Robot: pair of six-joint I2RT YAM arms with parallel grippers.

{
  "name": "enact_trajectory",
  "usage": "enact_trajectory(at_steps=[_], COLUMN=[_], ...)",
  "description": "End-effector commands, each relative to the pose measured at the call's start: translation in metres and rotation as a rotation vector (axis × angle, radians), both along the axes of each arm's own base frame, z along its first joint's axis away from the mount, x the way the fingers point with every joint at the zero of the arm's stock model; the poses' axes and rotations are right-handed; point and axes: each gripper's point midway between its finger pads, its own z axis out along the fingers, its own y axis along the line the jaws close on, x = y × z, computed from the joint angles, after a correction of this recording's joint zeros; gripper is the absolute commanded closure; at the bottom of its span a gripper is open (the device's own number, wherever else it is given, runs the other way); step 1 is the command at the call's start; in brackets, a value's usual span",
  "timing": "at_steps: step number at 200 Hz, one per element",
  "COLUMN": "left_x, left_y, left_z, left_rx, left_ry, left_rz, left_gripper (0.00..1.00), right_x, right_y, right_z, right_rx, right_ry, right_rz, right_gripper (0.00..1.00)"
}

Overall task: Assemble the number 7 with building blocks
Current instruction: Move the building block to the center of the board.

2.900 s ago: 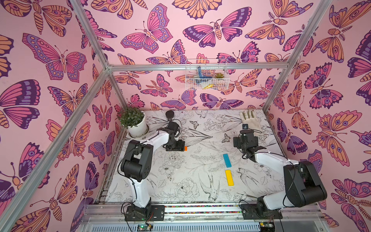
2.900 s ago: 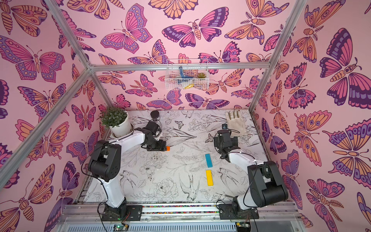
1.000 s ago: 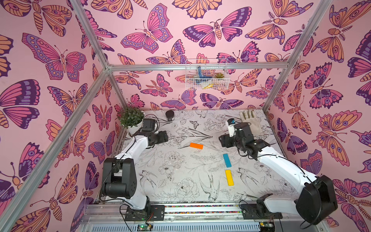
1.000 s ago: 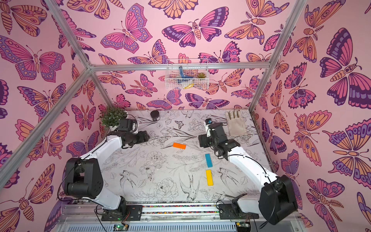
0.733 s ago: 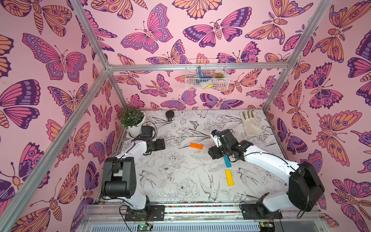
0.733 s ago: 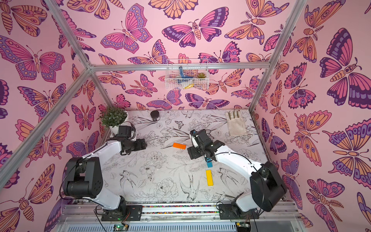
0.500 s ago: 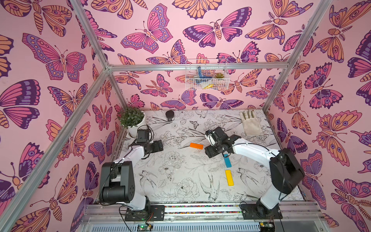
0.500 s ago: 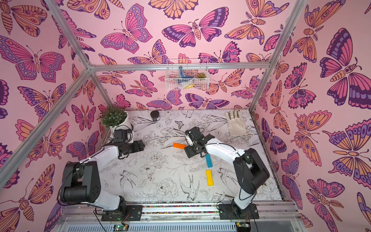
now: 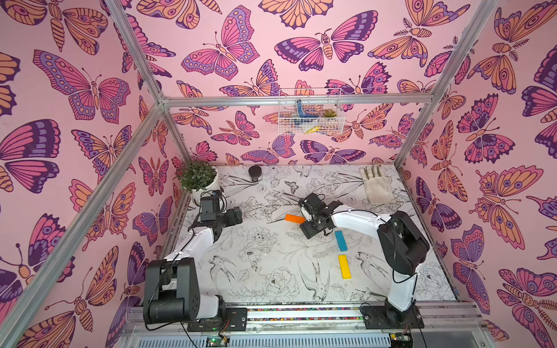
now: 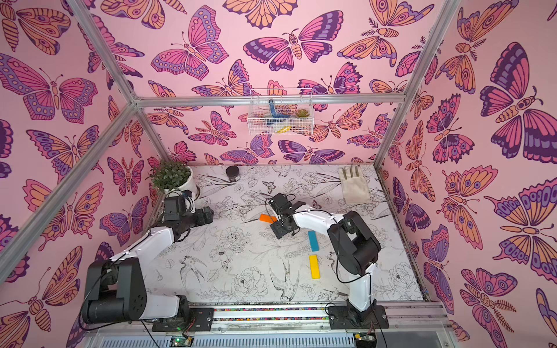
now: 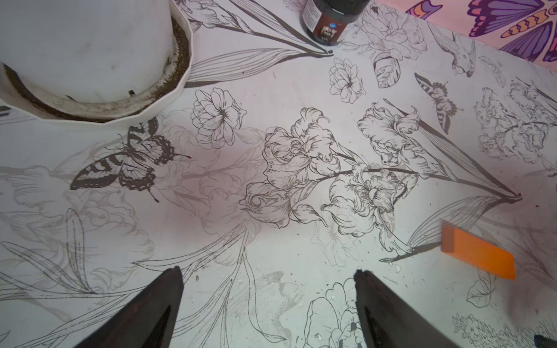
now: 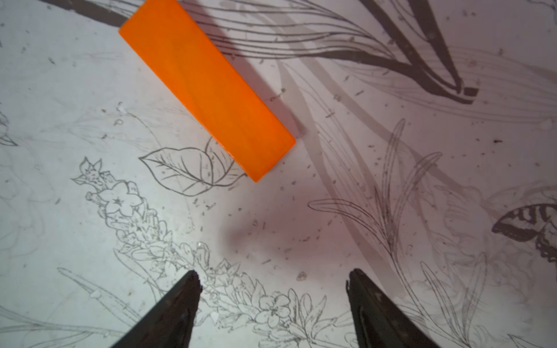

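Your right arm (image 9: 355, 218) has swung over to the orange bar (image 12: 208, 90), which lies slanted just ahead of the right jaws, apart and empty; the left jaws, apart too, sit farther.

The scene is lit brightly and evenly by diffuse light, only soft pink-tinted shadows are cast on the table (image 12: 60, 75) beside the orange bar (image 12: 208, 87), whose edges are slightly smeared in the left wrist view, where wide-angle bending is seen.

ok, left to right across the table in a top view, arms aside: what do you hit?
plant, jar, orange bar, blue bar, glove. Yellow bar overlaps blue sideways, so skipped.
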Motion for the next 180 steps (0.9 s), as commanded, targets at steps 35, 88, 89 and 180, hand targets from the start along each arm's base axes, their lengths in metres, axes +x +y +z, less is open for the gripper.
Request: enact_trajectory(at_steps=[35, 88, 89, 180], left_x=[-0.004, -0.004, -0.004, -0.003], left_y=[0.019, 0.022, 0.022, 0.023], left_z=[-0.006, -0.007, -0.008, -0.008], left_rx=[0.059, 0.071, 0.071, 0.075], left_ry=[-0.005, 0.000, 0.000, 0.003], left_rz=[0.071, 0.088, 0.087, 0.089], left_gripper=[0.05, 0.05, 0.05, 0.04], right_x=[0.033, 0.056, 0.056, 0.065], right_y=[0.009, 0.008, 0.008, -0.014], right_z=[0.000, -0.009, -0.009, -0.012], right_rx=[-0.096, -0.191, -0.192, -0.251], right_ry=[-0.133, -0.173, -0.174, -0.185], right_rz=[-0.011, -0.020, -0.020, -0.049], right_gripper=[0.17, 0.15, 0.15, 0.13])
